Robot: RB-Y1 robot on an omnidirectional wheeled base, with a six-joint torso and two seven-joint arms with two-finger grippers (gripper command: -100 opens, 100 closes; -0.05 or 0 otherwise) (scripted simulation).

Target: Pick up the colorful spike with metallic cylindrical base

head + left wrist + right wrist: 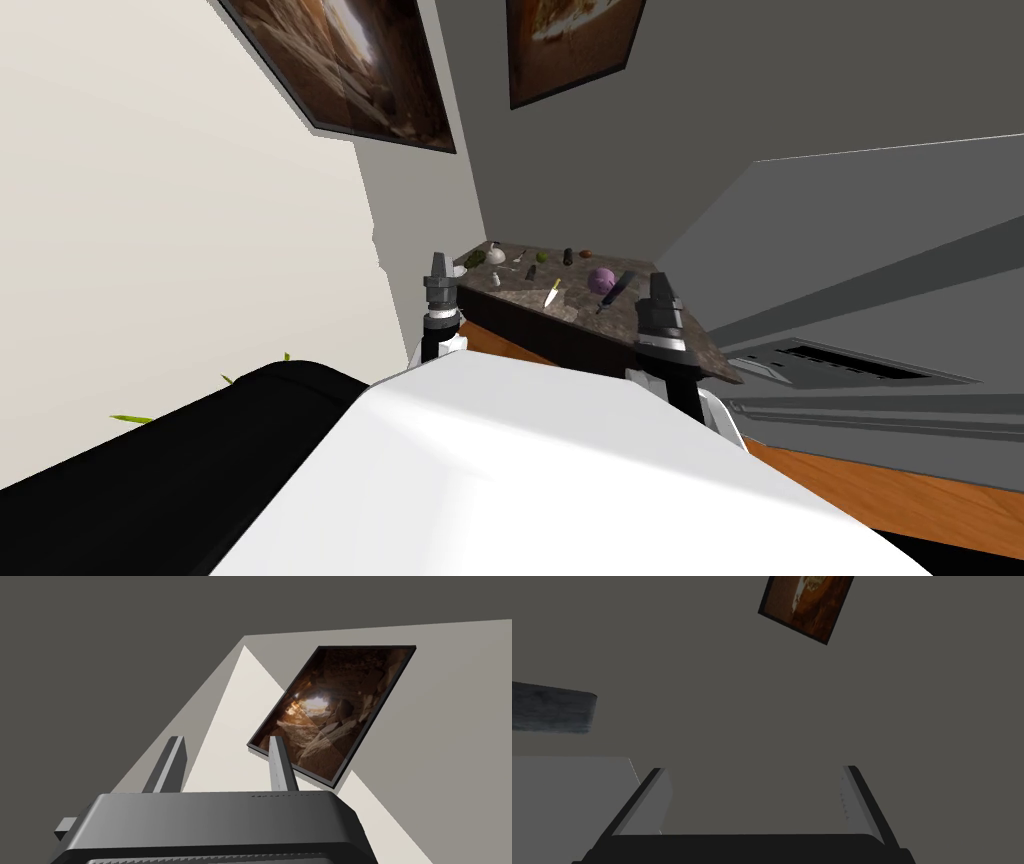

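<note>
Spike [551, 293], one small pale pointed piece, is lying flat near the middle of the one dark, stone-patterned desk [518, 296]. It is sitting among about ten other small things, with one purple ball [601, 279] just to its right. Its long axis is running near to far, slightly slanted, and it is too small to tell which end is pointing away. Two grippers are hovering at the desk's near edge. The left gripper [437, 262] and the right gripper [660, 283] are both holding their fingers apart, gripping nothing.
</note>
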